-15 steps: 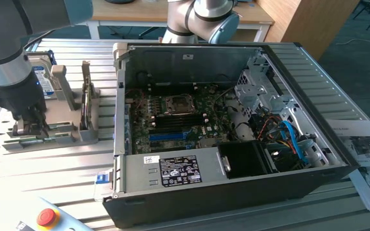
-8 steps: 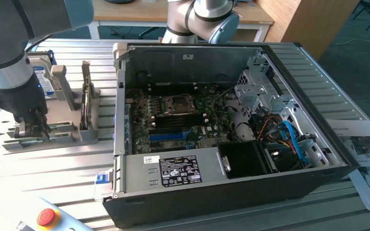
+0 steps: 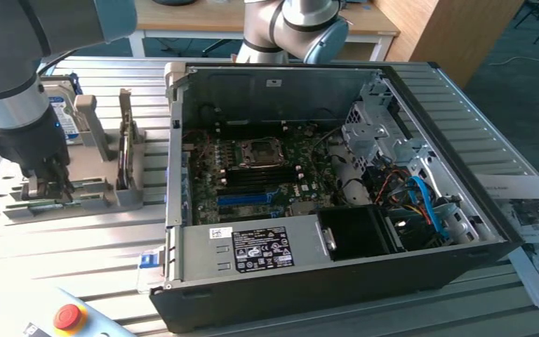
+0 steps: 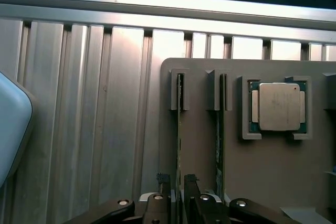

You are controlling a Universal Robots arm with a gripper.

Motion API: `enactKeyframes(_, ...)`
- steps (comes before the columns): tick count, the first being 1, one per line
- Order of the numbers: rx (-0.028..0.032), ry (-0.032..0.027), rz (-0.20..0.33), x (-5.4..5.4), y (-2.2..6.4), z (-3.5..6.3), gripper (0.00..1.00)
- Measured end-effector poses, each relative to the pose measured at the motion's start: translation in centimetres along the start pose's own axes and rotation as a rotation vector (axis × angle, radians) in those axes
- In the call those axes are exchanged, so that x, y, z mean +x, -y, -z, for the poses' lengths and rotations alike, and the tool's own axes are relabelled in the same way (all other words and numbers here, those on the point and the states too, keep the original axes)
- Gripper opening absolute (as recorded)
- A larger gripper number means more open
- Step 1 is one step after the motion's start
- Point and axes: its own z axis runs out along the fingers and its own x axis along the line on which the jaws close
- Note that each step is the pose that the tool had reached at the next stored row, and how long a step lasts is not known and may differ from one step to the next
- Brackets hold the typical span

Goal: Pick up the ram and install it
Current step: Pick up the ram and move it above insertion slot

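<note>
- Ribbed counter (image 3: 73,246) is loaded with a holder (image 3: 124,196) at the exterior view's left.
- Pick-up is judged in hand: the ram (image 4: 179,129) is seated on edge in its slot, straddled by the gripper's (image 4: 177,182) released jaws.
- Square closing, clear of the second stick (image 4: 220,129), is called for.

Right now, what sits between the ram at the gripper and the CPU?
The second green stick, standing in its own slot of the holder, between the ram and the CPU. Wrist view shows it.
</note>
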Motion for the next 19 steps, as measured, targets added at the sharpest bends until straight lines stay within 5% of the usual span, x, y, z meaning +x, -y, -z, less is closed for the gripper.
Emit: enactKeyframes(19,0.0000,0.0000,0.000,-0.14,0.03,-0.66,0.25)
